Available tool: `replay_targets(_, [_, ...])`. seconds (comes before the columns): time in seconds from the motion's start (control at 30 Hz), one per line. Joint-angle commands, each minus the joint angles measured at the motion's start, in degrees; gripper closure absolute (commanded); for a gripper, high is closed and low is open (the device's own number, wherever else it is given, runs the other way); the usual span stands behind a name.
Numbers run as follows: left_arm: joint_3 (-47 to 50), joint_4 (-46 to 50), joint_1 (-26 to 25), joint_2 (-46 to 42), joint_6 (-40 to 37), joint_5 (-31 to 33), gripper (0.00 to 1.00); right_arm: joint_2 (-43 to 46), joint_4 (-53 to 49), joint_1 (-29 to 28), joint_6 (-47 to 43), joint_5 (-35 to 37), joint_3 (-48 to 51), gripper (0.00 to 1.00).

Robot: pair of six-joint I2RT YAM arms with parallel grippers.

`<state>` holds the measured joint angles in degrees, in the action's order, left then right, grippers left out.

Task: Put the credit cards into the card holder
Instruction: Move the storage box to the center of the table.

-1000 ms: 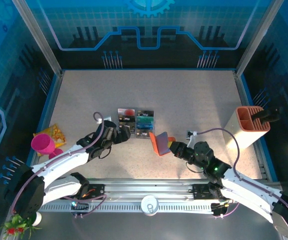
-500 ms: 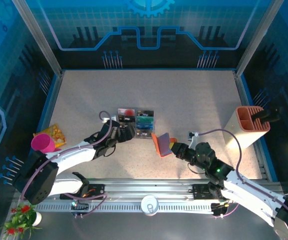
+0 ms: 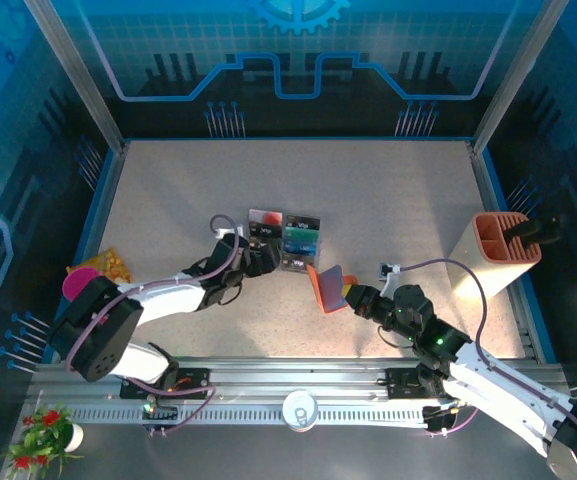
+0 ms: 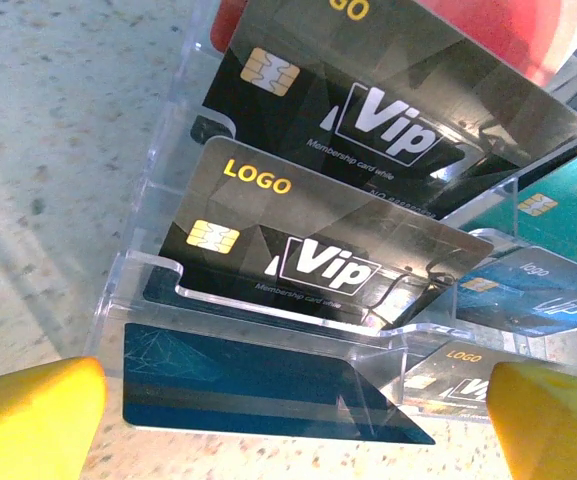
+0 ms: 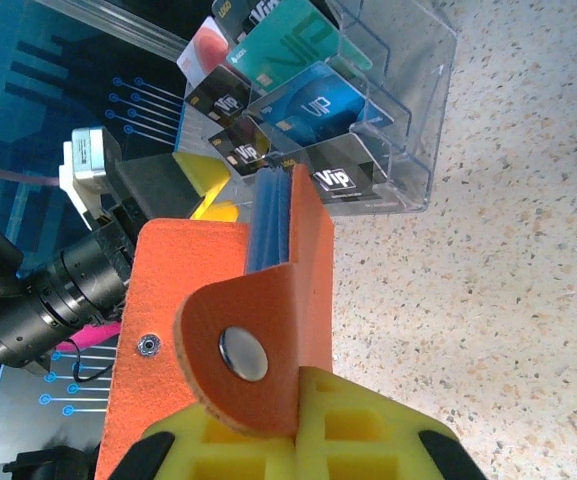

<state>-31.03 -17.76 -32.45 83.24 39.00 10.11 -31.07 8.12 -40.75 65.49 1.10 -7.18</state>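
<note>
Cards (image 4: pixel 308 265) all appear to sit in the clear tray (image 4: pixel 133 265), so the task looks barely begun. In the left wrist view two black ones stand in the slots at centre and top. Blue and teal ones lean in the right-hand column, a red one shows at the top edge, and a dark blue one lies low in the front slot at the bottom.

The left gripper (image 4: pixel 298 405) has its jaws spread wide and holds nothing. Its yellow fingertips (image 4: pixel 28 415) show in the bottom corners of that view, either side of the front slot, as if lining up for a first pick.

The holder (image 5: pixel 208 290) is pinched in the closed right gripper (image 5: pixel 298 445), clamped near the snap tab. In the top view it stands up off the table (image 3: pixel 388 190) near the centre, just right of and below the tray. The right wrist view shows its blue-grey pockets edge-on, facing the tray. From that angle I cannot be sure the pockets are empty, though no card edge sticks out.

What remains, by my reading, is nearly everything: grasp a card, lift it clear of its slot, carry it to the pocket and slide it in, then repeat for the others.
</note>
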Motion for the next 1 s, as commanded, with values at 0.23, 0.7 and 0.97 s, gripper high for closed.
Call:
replay_targets(0.23, [-4.8, 0.1, -2.5, 5.4, 0.5, -4.2, 0.01, -0.5, -0.6, 1.3, -1.3, -1.0, -2.2, 1.00])
replay_targets(0.7, [-4.7, 29.0, -2.8, -22.7, -1.6, -3.9, 0.01, -14.4, 12.7, -4.1, -1.7, 2.0, -3.6, 1.00])
replay_targets(0.97, [-9.8, 36.8, -8.6, -22.1, -1.4, -2.2, 0.01, -30.3, 24.4, -11.0, -1.4, 9.2, -7.7, 1.00])
